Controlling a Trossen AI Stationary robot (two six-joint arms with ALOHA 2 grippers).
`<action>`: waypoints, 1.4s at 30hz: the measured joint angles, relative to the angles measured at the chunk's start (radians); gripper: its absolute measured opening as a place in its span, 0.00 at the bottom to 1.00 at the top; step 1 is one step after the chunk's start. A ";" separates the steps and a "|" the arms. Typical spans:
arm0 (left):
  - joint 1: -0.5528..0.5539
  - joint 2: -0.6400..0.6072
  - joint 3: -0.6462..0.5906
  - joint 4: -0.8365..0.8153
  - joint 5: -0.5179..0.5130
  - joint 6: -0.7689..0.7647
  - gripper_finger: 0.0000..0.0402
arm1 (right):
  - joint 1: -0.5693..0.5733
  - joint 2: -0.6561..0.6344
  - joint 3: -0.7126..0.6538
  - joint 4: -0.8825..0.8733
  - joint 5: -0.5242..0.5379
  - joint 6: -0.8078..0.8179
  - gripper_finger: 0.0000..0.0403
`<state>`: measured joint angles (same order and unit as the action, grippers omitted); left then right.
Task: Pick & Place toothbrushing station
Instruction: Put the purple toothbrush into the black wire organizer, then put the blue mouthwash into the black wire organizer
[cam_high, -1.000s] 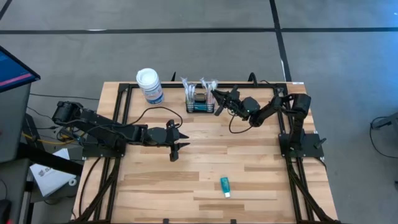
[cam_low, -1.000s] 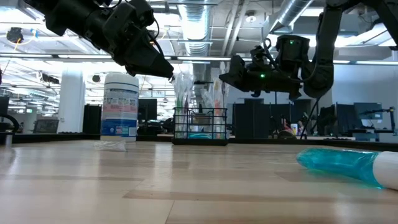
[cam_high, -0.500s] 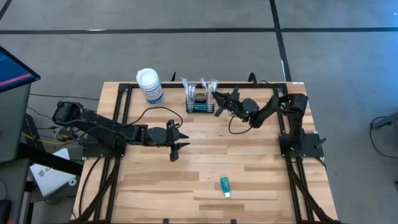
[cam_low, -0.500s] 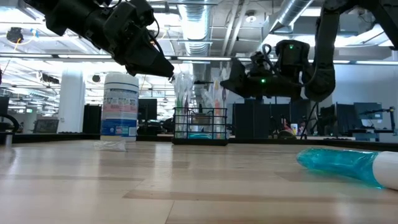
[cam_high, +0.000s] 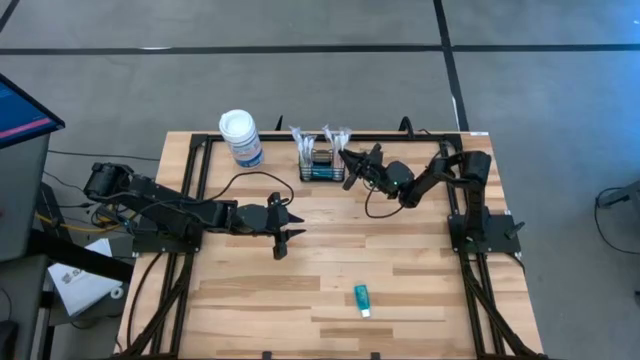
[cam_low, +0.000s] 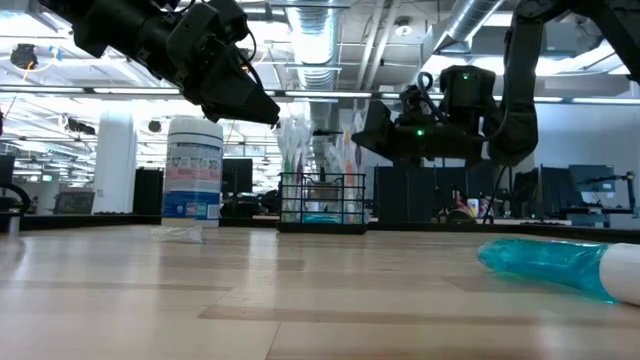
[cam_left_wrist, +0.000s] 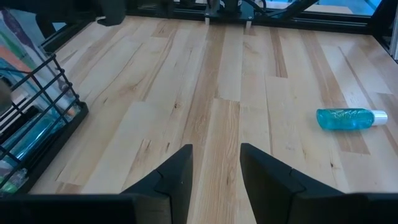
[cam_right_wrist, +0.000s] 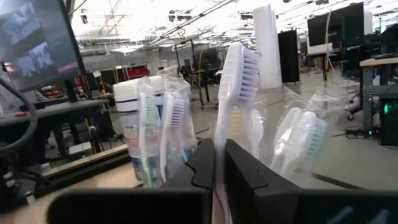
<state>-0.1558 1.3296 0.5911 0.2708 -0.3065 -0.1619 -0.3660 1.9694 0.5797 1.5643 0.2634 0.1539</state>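
The toothbrushing station, a black wire-mesh basket (cam_high: 320, 166) (cam_low: 322, 202) (cam_left_wrist: 37, 118), stands on the table near its far edge. Bagged toothbrushes stick up out of it. My right gripper (cam_high: 346, 158) (cam_low: 358, 130) (cam_right_wrist: 219, 149) is at the basket's right side, above its rim, shut on a white toothbrush (cam_right_wrist: 239, 68). My left gripper (cam_high: 283, 235) (cam_left_wrist: 214, 152) hangs open over the middle of the table with nothing between its fingers. My right gripper pinches the white toothbrush's handle (cam_right_wrist: 219, 132) between its two fingers, below the bristled head. The fingers come roughly level from the table's right side and lie across the handle. The brush stands upright, head up. Its lower end is out of view.
A white-lidded round canister with a blue label (cam_high: 241, 138) (cam_low: 193, 180) stands left of the basket. A teal tube (cam_high: 362, 299) (cam_low: 550, 262) (cam_left_wrist: 350, 118) lies near the table's front edge. Black frame rails run along both sides of the table.
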 joint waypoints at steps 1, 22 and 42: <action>0.000 0.000 0.000 0.000 0.000 0.000 0.32 | 0.000 0.000 0.000 -0.004 0.000 0.000 0.04; 0.000 0.000 0.000 -0.001 0.000 0.000 0.32 | -0.001 -0.008 0.000 -0.038 -0.017 0.004 0.34; 0.000 0.000 0.000 -0.001 0.000 0.000 0.32 | -0.016 -0.238 0.000 -0.289 -0.031 -0.046 0.48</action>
<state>-0.1558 1.3296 0.5911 0.2695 -0.3061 -0.1623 -0.3824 1.7311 0.5793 1.2757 0.2329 0.1074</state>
